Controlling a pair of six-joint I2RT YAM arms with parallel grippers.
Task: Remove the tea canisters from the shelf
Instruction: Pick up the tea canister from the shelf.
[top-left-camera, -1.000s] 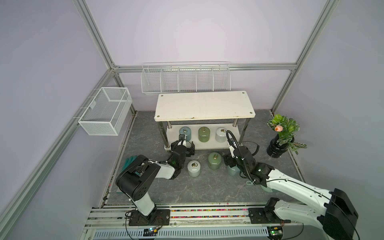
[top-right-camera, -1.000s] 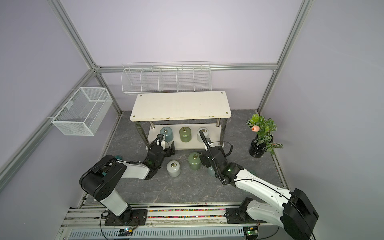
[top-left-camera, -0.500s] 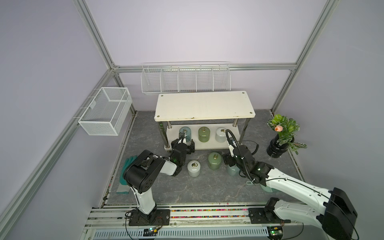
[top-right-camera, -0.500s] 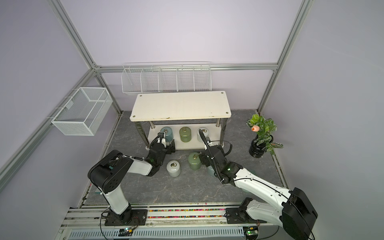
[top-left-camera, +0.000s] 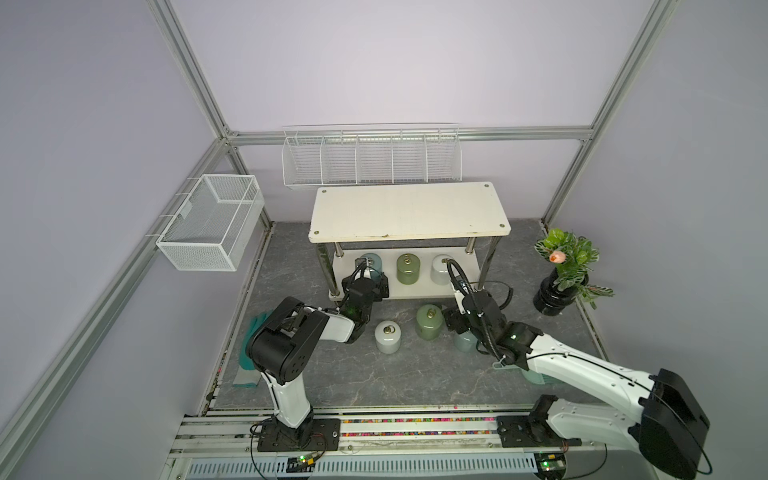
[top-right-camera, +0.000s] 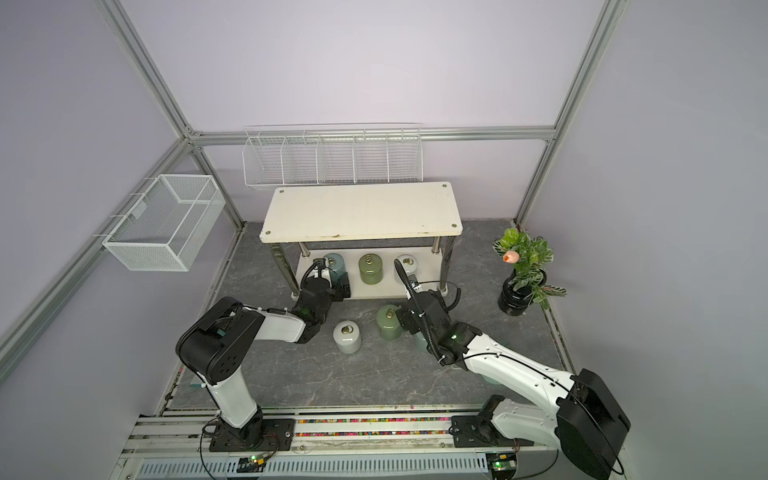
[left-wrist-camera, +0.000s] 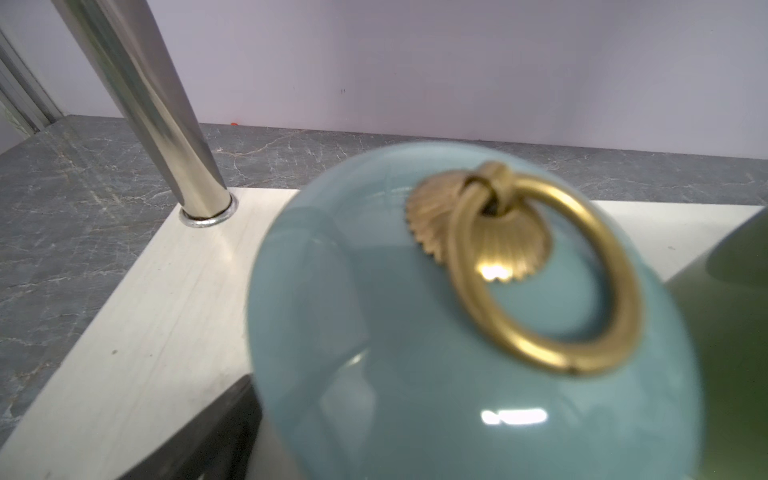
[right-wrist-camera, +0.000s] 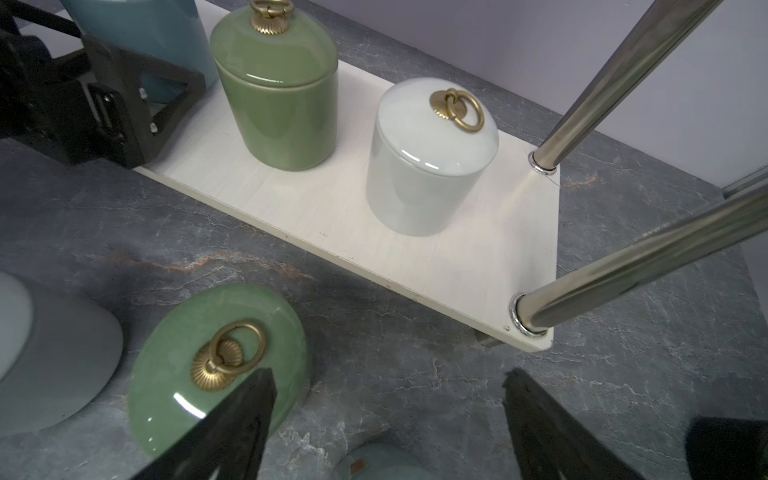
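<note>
The shelf (top-left-camera: 409, 212) holds a pale blue (top-left-camera: 371, 262), a green (top-left-camera: 407, 268) and a white tea canister (top-left-camera: 441, 268) on its lower board (right-wrist-camera: 457, 257). My left gripper (top-left-camera: 371, 275) is open, its jaws on either side of the pale blue canister (left-wrist-camera: 457, 332); one finger (left-wrist-camera: 216, 432) shows beside it. On the floor in front stand a white (top-left-camera: 387, 336), a green (top-left-camera: 429, 322) and a pale blue canister (top-left-camera: 463, 341). My right gripper (right-wrist-camera: 386, 374) hangs open over that pale blue one (right-wrist-camera: 374, 463), next to the green one (right-wrist-camera: 216, 365).
A black vase with a plant (top-left-camera: 559, 291) stands at the right. White wire baskets hang on the left wall (top-left-camera: 212, 222) and the back wall (top-left-camera: 370, 160). Chrome posts (right-wrist-camera: 623, 62) flank the lower board. A teal cloth (top-left-camera: 249, 345) lies by the left arm's base.
The left arm has swung its elbow in and pushed its gripper forward round the pale blue canister on the shelf. The right arm has stayed almost still.
</note>
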